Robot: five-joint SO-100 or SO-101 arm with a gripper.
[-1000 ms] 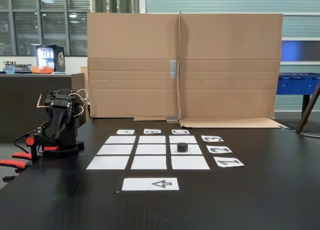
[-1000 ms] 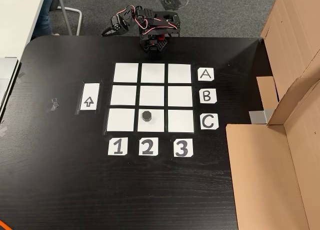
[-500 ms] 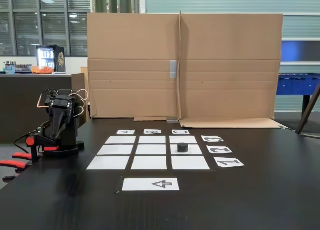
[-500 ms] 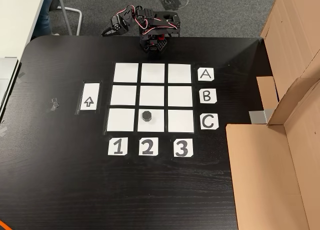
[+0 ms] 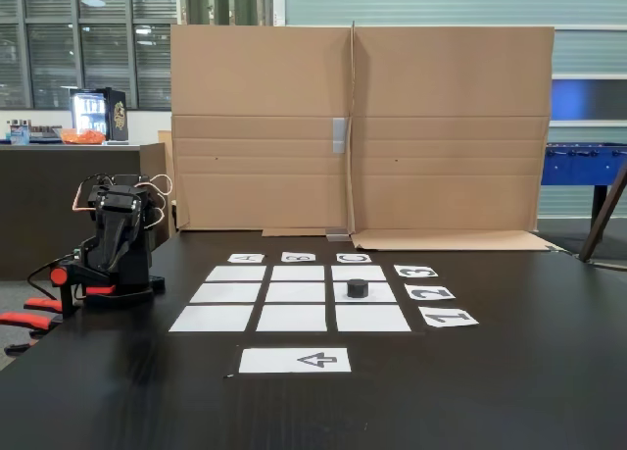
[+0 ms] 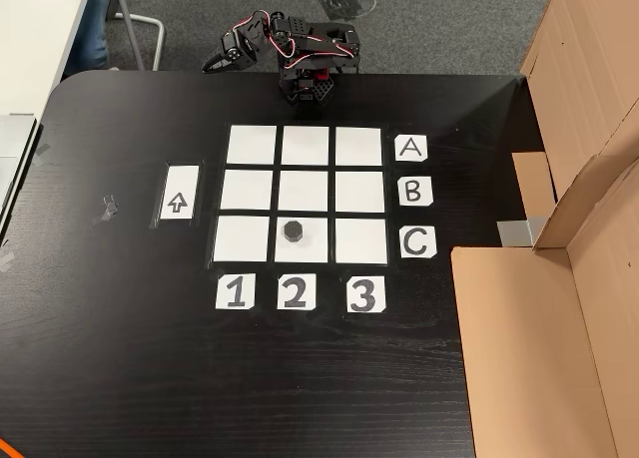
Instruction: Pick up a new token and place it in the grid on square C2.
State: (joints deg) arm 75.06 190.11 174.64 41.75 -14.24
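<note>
A: Where's the small matte black puck-like token (image 6: 293, 230)?

B: On white paper square C2 (image 6: 303, 249) of the nine-sheet grid (image 6: 305, 145), mid-tabletop.

A: And the black two-finger gripper (image 6: 213, 65)?

B: Beyond the tabletop's far edge in the top-down fixed view; its jaws are shut.

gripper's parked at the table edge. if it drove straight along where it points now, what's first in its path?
Likely nothing on the table. In the top-down fixed view the gripper points left and slightly in over the tabletop, away from the grid and token. The line looks free over the tabletop; depth is unclear.
</note>
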